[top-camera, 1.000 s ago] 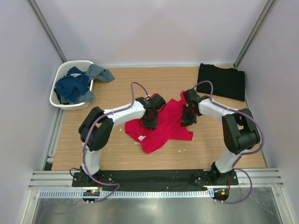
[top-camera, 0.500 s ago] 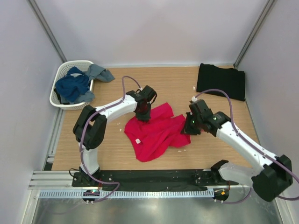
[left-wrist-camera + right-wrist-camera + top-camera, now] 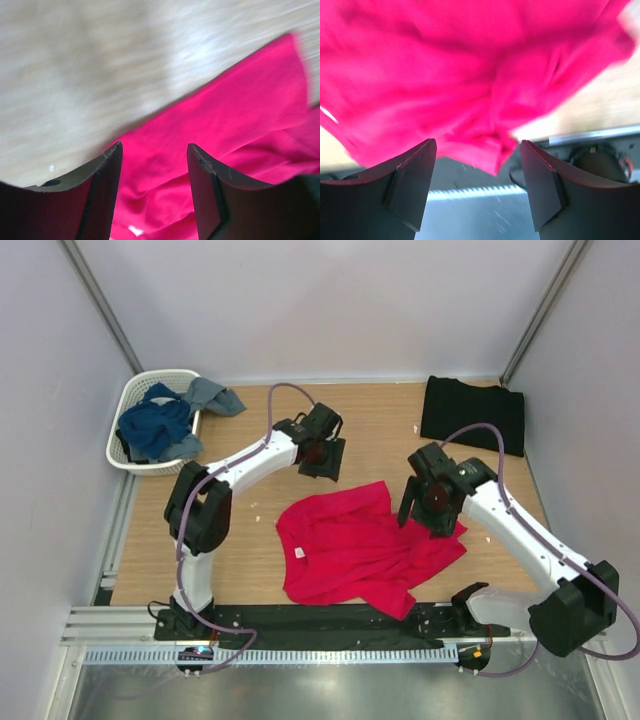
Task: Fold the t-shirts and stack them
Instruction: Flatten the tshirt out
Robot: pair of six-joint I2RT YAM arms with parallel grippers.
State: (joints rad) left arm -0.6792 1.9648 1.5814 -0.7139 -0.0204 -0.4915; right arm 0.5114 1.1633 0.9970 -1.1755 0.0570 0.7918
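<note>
red t-shirt beyond spread fingers

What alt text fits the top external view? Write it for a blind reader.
A crimson t-shirt lies spread and wrinkled on a wooden table between two robot arms, the left gripper beyond its far edge and the right gripper over its right side. A black t-shirt lies far right; a white basket of blue clothes stands far left.

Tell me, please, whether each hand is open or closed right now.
Left hand: open, holding nothing.
Right hand: open, holding nothing.
</note>
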